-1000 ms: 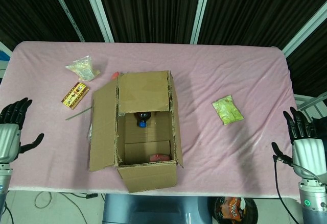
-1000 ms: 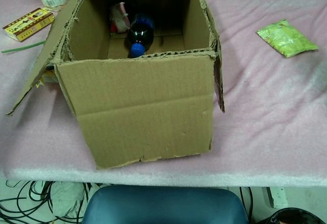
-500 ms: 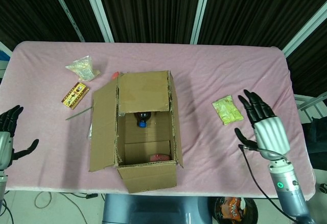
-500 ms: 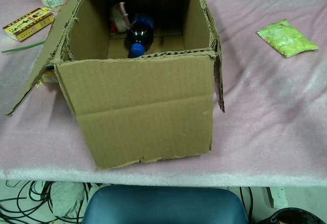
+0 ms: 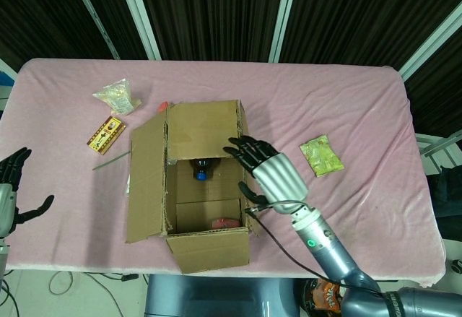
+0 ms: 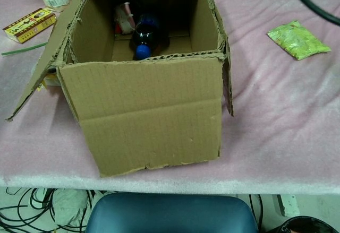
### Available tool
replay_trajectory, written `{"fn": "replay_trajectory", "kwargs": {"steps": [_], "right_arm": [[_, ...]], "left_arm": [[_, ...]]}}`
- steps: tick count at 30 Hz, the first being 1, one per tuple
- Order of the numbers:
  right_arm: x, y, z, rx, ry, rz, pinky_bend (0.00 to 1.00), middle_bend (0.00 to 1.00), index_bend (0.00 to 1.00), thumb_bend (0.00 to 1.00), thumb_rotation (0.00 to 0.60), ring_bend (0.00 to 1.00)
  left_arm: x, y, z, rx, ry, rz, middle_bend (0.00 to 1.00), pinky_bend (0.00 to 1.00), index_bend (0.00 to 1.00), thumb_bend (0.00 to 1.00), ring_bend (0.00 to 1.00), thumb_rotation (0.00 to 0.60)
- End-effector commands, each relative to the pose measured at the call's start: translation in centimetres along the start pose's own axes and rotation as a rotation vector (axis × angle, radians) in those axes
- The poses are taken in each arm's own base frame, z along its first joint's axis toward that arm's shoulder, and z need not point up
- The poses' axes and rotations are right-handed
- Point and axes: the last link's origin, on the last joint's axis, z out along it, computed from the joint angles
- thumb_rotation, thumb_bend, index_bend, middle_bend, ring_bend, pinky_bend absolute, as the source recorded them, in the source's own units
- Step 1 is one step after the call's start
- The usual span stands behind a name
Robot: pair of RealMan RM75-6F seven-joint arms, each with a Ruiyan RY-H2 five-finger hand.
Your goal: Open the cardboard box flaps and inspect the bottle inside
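- R hand (image 5: 268, 175) over the cardboard box (image 6: 143, 103) opening's right edge, fingers spread, holding nothing; I'd lower it straight in, clear of the right flap (image 5: 247, 172).
- L hand (image 5: 10, 190) released, idle at bench (image 5: 346, 107) edge.
- Bottle (image 6: 144, 38) lies on the box floor, blue cap toward me.
- No label legible.

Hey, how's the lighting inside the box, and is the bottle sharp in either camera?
Head view: box interior moderately lit, bottle small but fairly crisp, right hand sharp above the rim. Chest view: interior shadowed, the dark bottle merges with it, only its blue cap stands out; slightly soft overall.
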Motion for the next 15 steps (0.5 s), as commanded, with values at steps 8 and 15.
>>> {"fn": "replay_trajectory", "kwargs": {"steps": [8,15], "right_arm": [[-6.6,-4.8,4.6,0.025,-0.217,0.073,0.26,0.2,0.21,0.48,0.6,0.18],[-8.7,-4.7,5.2,-0.04,-0.3,0.065,0.26,0.21,0.22,0.48,0.6,0.2]], "left_arm": [[-0.2,0.0,0.3,0.009,-0.018,-0.029,0.03,0.07,0.01,0.22,0.03,0.6],[-0.1,-0.1,0.5,0.02,-0.029,-0.05,0.03,0.07,0.01,0.22,0.03,0.6]]}}
